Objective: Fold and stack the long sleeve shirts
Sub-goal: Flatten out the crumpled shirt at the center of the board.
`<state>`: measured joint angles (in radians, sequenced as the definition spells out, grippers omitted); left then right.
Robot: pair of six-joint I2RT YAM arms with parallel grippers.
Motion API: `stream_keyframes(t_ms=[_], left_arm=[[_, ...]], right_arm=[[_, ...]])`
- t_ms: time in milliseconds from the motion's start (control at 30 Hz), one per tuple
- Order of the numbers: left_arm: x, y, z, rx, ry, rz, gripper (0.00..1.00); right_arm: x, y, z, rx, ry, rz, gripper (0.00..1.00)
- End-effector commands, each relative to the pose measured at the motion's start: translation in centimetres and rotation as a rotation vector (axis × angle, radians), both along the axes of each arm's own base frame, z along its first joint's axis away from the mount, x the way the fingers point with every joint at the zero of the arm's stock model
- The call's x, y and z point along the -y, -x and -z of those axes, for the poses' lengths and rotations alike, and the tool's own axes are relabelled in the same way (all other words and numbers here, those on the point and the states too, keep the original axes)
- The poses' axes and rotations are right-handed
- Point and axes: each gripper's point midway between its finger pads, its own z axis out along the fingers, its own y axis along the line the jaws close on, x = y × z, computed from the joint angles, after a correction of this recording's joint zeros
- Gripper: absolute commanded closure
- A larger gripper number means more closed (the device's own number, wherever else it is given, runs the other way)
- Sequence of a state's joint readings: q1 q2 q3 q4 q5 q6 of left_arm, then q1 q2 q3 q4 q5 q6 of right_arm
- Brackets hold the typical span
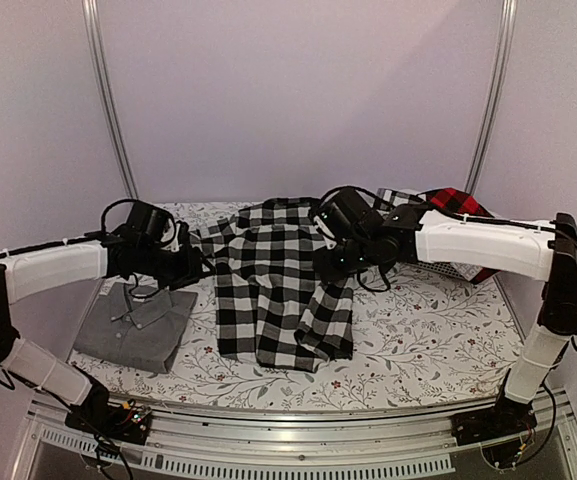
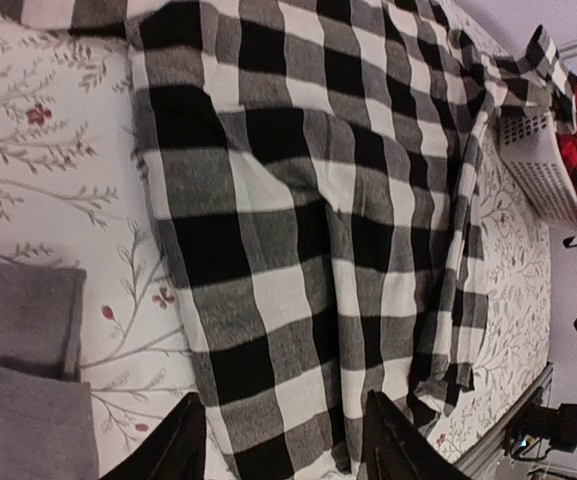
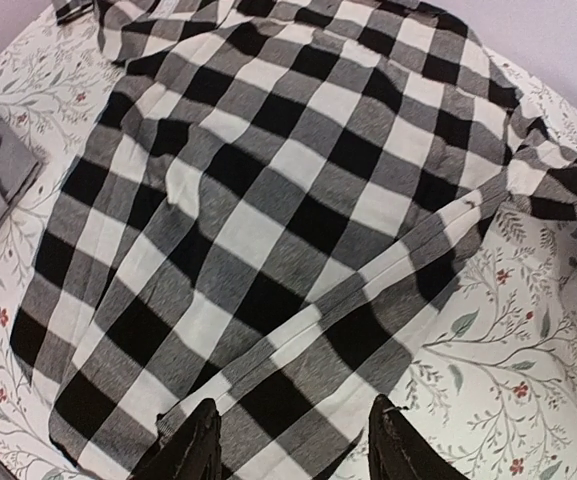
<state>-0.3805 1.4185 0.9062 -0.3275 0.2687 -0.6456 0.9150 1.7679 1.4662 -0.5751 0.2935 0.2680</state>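
Note:
The black-and-white check shirt point(image 1: 278, 285) lies spread on the table's middle, partly folded lengthwise; it fills the left wrist view point(image 2: 318, 220) and the right wrist view point(image 3: 268, 220). The grey shirt point(image 1: 138, 325) lies folded at the left, its edge in the left wrist view point(image 2: 23, 380). The red-and-black check shirt point(image 1: 460, 205) hangs in the white basket at the back right. My left gripper point(image 1: 190, 262) is open above the check shirt's left edge, empty point(image 2: 283, 440). My right gripper point(image 1: 340, 262) is open above the shirt's right edge, empty point(image 3: 293, 445).
The white plastic basket point(image 1: 448, 265) stands at the back right, also seen in the left wrist view point(image 2: 538, 165). The table has a floral cloth point(image 1: 418, 330). A metal rail point(image 1: 298, 440) runs along the near edge.

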Motion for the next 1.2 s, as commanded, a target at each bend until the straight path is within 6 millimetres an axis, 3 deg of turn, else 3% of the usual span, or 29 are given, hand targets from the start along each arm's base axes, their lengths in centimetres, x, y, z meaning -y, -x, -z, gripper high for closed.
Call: stream_keyframes(t_ms=[0, 167, 367, 833, 967, 1167], left_arm=[[1.6, 5.1, 2.3, -0.019, 0.018, -0.005, 0.48], [3.1, 10.7, 5.3, -0.066, 0.008, 0.068, 0.53], [4.4, 13.9, 8.3, -0.114, -0.042, 0.115, 0.57], [5.8, 13.9, 11.4, -0.133, -0.165, 0.115, 0.64], [5.6, 13.7, 12.0, -0.128, -0.189, 0.099, 0.73], [5.1, 14.0, 12.1, -0.134, -0.204, 0.085, 0.93]], right_arm=[[-2.2, 4.7, 1.5, -0.073, -0.086, -0.009, 0.52], [-3.7, 8.7, 5.1, -0.173, -0.133, -0.031, 0.55], [-4.5, 9.7, 7.6, -0.208, -0.134, -0.015, 0.55], [-6.0, 8.5, 10.1, -0.192, -0.041, 0.018, 0.49], [-5.7, 8.0, 11.0, -0.186, 0.008, 0.050, 0.49], [-5.4, 7.9, 12.5, -0.188, 0.070, 0.080, 0.51]])
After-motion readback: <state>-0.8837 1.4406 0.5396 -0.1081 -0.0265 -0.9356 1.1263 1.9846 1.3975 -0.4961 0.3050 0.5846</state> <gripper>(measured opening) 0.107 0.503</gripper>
